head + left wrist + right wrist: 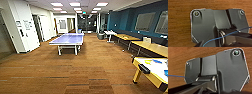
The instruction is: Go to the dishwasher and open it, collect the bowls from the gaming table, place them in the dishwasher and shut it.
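Observation:
The gaming table (149,76), with a glossy white top and yellow sides, stands at the near right of the head view, cut off by the picture's edge. On its top lie small blurred bowls: a blue one (157,61), a second blue one (166,73) at the edge, and a pale yellow-green one (148,62). A dark piece (144,68) sits on the table's near rim. Both wrist views look down past the robot's dark plate onto brown carpet (179,25). The dishwasher is out of view.
A blue table-tennis table (67,39) stands mid-room ahead on the carpet. Yellow-topped tables (150,47) line the blue right wall, with a white table (110,33) and a dark bin (100,36) further back. A white wall with notices (22,27) is at the left.

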`<state>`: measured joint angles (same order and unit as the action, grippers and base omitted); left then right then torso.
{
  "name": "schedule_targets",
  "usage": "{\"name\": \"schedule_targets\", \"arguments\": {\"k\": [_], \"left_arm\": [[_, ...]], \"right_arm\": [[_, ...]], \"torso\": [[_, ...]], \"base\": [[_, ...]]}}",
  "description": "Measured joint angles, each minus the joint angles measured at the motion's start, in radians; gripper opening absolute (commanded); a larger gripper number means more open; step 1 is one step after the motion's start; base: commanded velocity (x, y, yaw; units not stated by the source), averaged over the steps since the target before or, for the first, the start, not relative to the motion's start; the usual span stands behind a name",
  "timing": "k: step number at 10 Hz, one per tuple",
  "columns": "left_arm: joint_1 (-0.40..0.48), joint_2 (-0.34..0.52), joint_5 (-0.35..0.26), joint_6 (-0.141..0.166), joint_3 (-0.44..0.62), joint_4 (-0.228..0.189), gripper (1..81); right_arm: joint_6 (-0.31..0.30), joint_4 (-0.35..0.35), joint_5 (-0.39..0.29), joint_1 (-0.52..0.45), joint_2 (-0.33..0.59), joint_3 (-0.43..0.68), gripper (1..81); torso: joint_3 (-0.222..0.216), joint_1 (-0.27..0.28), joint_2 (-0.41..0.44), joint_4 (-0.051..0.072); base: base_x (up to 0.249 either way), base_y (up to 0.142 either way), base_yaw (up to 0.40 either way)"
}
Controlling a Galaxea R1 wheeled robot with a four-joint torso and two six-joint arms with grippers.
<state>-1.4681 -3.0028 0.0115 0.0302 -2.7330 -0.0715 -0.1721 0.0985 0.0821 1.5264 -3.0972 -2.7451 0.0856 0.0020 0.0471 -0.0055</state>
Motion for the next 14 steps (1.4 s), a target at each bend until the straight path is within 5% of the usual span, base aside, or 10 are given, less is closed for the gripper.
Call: {"name": "schedule_targets", "arguments": {"k": [14], "left_arm": [[-0.005,-0.003,-0.013,0.000,0.000,0.000,81.1]], "right_arm": [[-0.001,0.000,-0.002,0.002,-0.003,0.000,81.1]], "torso": [[0.000,-0.002,0.000,0.000]], "base": [[-0.012,0.000,-0.028]]}}
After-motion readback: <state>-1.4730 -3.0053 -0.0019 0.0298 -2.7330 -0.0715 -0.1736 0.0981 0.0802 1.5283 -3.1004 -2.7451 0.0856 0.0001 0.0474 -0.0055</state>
